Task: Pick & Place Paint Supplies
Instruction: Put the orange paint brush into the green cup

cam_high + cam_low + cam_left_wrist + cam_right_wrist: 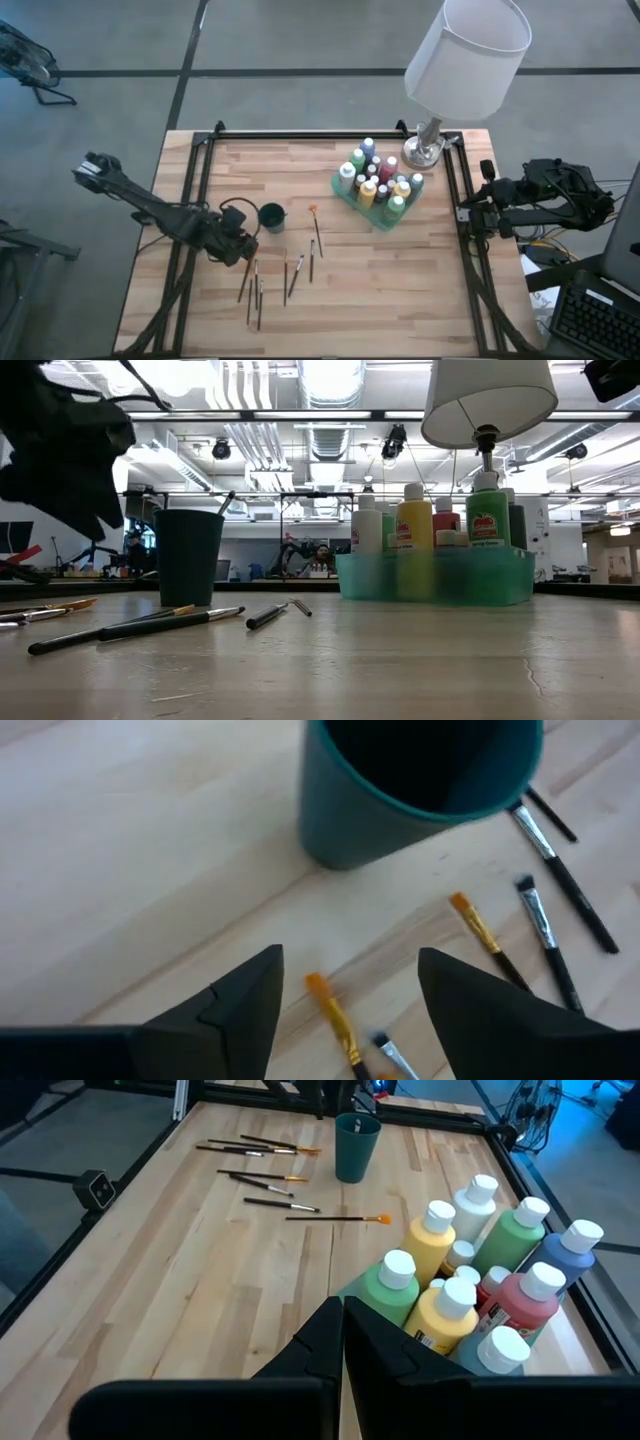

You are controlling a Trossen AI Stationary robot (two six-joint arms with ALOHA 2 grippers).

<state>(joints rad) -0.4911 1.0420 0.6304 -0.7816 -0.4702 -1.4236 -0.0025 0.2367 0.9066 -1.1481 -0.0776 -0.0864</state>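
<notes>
Left pincer [345,995] hovers released above brushes [256,290] beside the cup [271,216]; descending off-centre, you could knock the cup.

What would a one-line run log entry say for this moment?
left gripper: jaws open, empty, over thin wooden-handled brushes beside small dark green cup | right gripper: jaws shut, parked at table edge | bottles in tray

The paint bottles [378,180] stand in the tray [384,218], the cup [271,216] left of it, brushes [285,272] scattered before the cup
</notes>
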